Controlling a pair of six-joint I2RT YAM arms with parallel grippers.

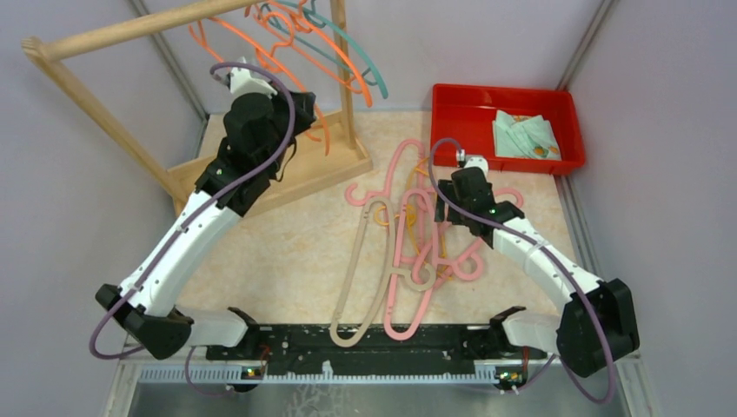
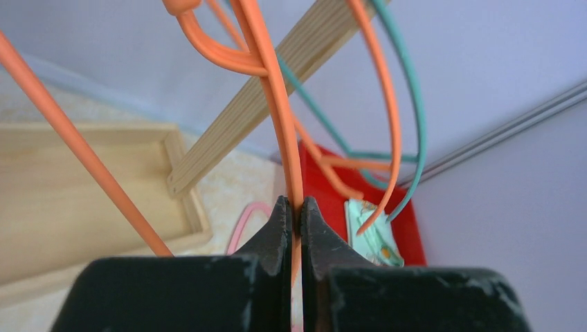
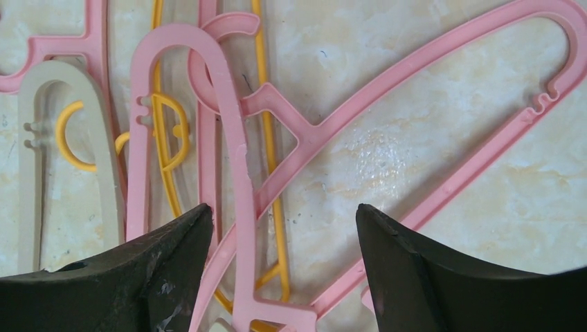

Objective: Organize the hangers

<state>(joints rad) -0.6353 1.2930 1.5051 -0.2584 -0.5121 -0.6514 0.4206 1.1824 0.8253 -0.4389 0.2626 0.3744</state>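
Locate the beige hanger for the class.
In the top view, the beige hanger lies flat on the table near the middle, with a pink hanger directly on its right and its near end by the front edge.

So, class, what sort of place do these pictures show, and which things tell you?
Most likely a robotics lab work cell, not a home: two robot arms bolted at the edge of a marble-patterned table, plain panel walls closing it in, and a small wooden rack with hangers.
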